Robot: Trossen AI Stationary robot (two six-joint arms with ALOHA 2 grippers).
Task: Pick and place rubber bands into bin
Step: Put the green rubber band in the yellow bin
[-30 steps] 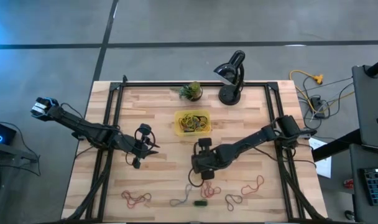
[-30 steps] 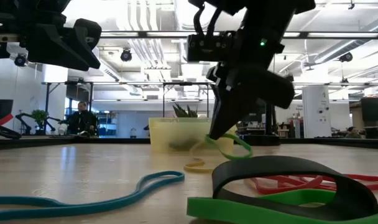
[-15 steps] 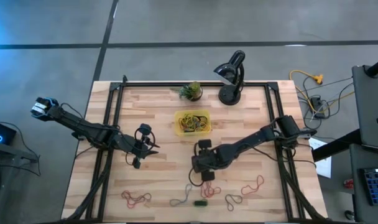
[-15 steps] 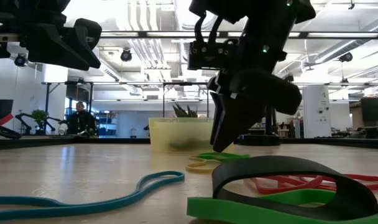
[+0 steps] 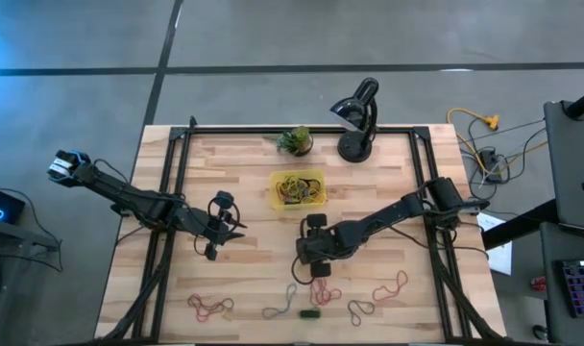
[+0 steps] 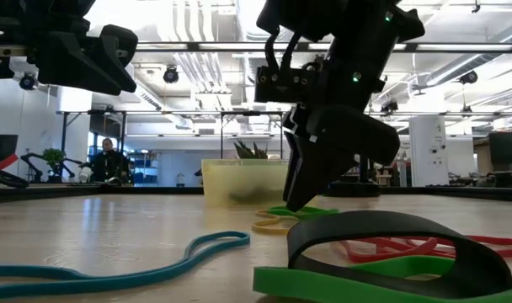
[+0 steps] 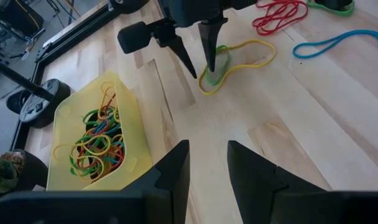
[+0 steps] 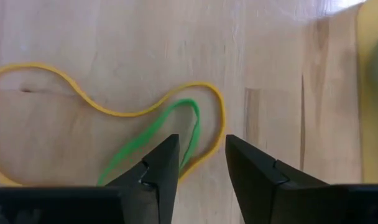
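Note:
The bin (image 5: 297, 189), a yellow tray, stands far of the table's middle with several coloured rubber bands (image 7: 92, 134) inside. My right gripper (image 5: 318, 273) is open and points steeply down at a green rubber band (image 8: 158, 130) that lies flat on the wood inside a yellow one (image 8: 114, 113). More bands lie near the front edge: red (image 5: 210, 308), teal (image 6: 155, 265), a thick green-and-black one (image 6: 382, 261) and red (image 5: 390, 285). My left gripper (image 5: 213, 252) waits open at the left, above the table, with nothing between its fingers (image 7: 207, 168). My right gripper comes from above with its fingertips (image 7: 211, 67) right at the green band's near end (image 7: 217, 61). The band lies slack on the table. I cannot tell whether a fingertip touches it.
A small potted plant (image 5: 295, 141) and a black desk lamp (image 5: 357, 120) stand at the far edge behind the bin. Black frame rails (image 5: 167, 192) run along the table's sides. A person (image 6: 111, 160) sits far off in the room behind.
My right gripper has opened and let go of the green band. The band hung from its fingers just above the table a second ago and has fallen flat onto the wood inside the yellow one.

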